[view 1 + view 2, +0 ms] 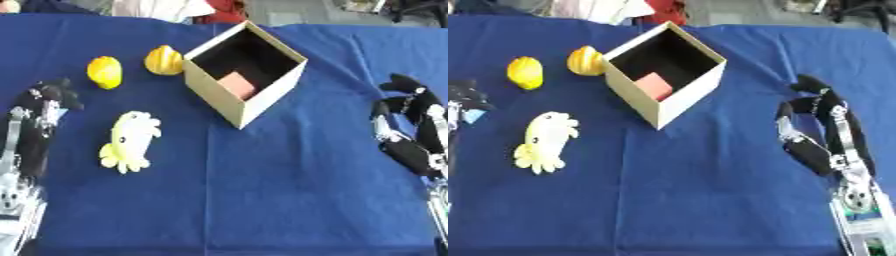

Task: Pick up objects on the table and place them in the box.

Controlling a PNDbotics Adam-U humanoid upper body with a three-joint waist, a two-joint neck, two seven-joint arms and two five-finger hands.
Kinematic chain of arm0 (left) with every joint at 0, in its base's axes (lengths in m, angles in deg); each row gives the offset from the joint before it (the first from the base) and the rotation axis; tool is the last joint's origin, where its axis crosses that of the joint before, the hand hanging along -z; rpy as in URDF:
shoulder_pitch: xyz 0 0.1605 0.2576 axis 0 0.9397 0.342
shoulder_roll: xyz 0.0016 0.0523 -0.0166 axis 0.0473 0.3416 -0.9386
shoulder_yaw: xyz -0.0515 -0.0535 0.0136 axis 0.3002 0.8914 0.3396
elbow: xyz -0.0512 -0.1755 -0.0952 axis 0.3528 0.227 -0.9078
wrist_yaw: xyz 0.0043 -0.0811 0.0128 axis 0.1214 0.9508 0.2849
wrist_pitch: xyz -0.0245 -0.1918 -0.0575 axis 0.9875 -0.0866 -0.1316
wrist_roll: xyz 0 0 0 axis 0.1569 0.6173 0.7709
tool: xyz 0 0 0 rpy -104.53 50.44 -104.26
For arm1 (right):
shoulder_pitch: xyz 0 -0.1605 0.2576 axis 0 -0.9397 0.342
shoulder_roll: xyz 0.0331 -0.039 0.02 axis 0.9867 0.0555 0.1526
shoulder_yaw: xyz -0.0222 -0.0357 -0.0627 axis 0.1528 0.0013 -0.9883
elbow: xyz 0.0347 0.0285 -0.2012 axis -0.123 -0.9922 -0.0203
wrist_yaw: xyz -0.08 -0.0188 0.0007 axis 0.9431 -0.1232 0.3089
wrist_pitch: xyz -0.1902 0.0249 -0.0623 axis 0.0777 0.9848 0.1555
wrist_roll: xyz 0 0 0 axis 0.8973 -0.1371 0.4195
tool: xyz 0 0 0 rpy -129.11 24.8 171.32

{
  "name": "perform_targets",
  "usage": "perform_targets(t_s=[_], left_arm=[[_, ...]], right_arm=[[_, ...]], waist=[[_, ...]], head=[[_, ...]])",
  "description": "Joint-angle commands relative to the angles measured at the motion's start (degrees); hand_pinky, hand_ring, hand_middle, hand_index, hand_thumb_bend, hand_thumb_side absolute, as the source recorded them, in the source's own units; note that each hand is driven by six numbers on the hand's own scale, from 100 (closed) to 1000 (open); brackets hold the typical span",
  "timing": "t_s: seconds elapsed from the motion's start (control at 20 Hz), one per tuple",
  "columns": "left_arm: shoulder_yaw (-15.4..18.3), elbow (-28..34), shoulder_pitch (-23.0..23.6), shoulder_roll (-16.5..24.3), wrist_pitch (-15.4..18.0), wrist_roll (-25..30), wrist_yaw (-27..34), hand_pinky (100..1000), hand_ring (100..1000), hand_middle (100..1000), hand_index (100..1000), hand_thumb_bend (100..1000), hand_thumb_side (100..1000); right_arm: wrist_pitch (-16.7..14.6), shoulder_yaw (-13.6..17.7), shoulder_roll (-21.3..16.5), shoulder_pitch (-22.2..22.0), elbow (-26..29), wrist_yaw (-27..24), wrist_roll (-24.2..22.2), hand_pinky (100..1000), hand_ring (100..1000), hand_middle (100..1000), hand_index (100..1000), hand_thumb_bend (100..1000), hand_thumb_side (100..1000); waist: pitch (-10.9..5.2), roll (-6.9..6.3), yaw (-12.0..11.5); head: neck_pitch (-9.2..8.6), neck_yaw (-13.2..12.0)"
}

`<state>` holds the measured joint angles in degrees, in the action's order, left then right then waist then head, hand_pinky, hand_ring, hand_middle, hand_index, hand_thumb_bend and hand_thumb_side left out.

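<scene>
On the blue-covered worktop (262, 190) an open cardboard box (229, 102) stands turned corner-on toward the robot, and no writing, label or brand can be read on it or on anything around it. Inside the box a pink block (237, 84) lies on the floor against the near wall. Just left of the box, touching or nearly touching its far-left wall, sits a yellow-orange bread roll (163, 60); a yellow muffin (105, 72) lies farther left of the box, apart from the first. Nearer than the box and to its left lies a pale yellow plush octopus (129, 141), flat on the cloth with its legs pointing toward the robot. The left eye view shows the left hand (45, 102) well left of the box with its dark fingers curled and a pale blue cube in them; the right eye view cuts most of it off. The right hand (815, 117) appears fuller in the right eye view, well right of the box, fingers bent and holding nothing.
</scene>
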<state>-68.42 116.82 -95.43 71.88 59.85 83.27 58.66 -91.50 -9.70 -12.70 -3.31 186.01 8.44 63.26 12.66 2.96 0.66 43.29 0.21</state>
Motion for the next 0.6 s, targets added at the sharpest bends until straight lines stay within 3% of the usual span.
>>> perform_targets(t_s=[0.05, 0.3, 0.6], left_arm=[[2.0, 2.6, -0.8, 7.4, -1.5, 1.1, -5.4, 860, 582, 579, 774, 100, 577], [3.2, 2.2, -0.4, 19.1, -5.6, 6.4, -13.6, 851, 615, 627, 828, 100, 479], [2.3, -5.4, -2.7, 29.6, -6.2, 19.5, -20.8, 837, 678, 704, 872, 100, 424]], right_arm=[[0.2, 0.3, -1.1, 0.4, 0.9, 0.0, 0.2, 695, 669, 755, 887, 100, 326], [0.3, 0.2, -1.3, 0.3, 0.8, 0.1, 0.2, 694, 668, 755, 887, 100, 321], [0.4, 0.0, -1.6, 0.2, 0.7, -0.1, 0.2, 694, 668, 755, 887, 100, 315]], waist=[[-1.55, -1.04, 0.1], [-1.69, -1.38, 0.4], [-1.89, -1.85, 0.6]], head=[[-0.42, 0.3], [-0.55, 0.4], [-0.51, 0.2]])
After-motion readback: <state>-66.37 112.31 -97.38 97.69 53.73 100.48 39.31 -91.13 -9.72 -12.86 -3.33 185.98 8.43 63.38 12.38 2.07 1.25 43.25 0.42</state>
